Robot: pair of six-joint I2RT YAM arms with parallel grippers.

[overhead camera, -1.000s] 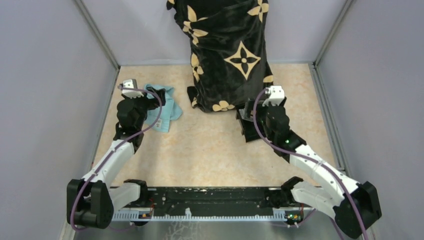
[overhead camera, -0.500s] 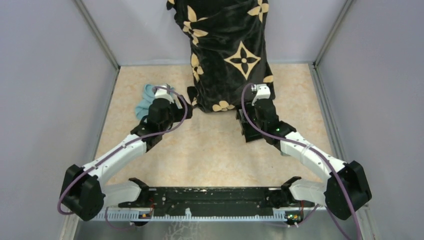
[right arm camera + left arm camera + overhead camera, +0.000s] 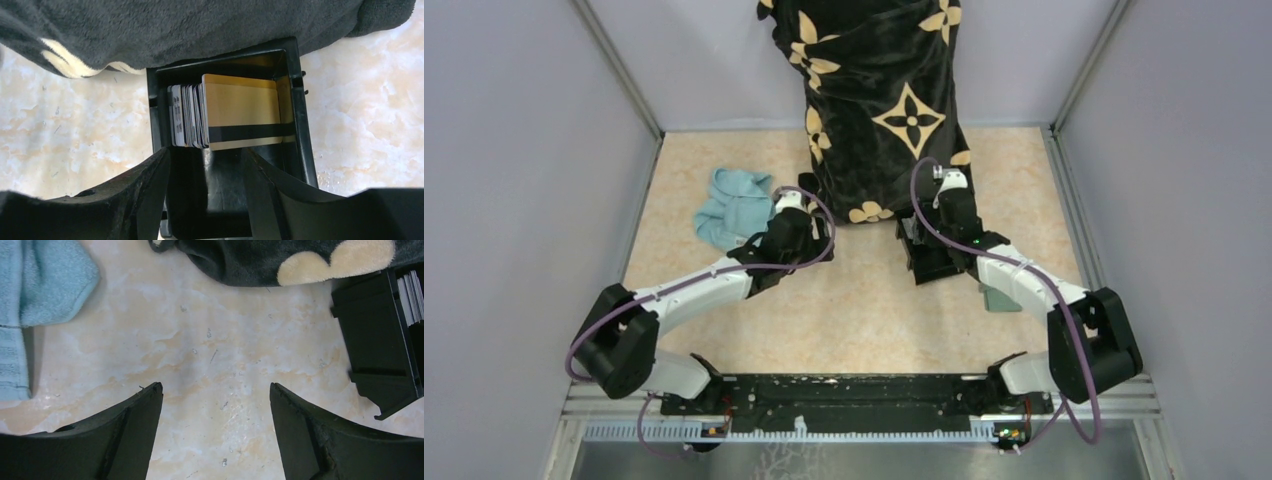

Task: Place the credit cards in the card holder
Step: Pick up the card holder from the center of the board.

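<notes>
My right gripper (image 3: 206, 152) agape, empty; cards (image 3: 240, 112) upright in box (image 3: 300, 125) at its 12 o'clock. Holder (image 3: 1001, 298) at box's 4 o'clock, under arm. Left gripper (image 3: 216, 387) agape, empty. Step: card pick, not yet made. Next: pinch one card's edge.

Pale lavender-grey walls (image 3: 514, 180) closed in the table (image 3: 864, 310) on its left, right and far sides, meeting at the far corners behind slanting aluminium posts (image 3: 621, 70). The tabletop was beige, marbled and lightly flecked, under soft even light. A black rail (image 3: 864, 390) ran along its near edge.
</notes>
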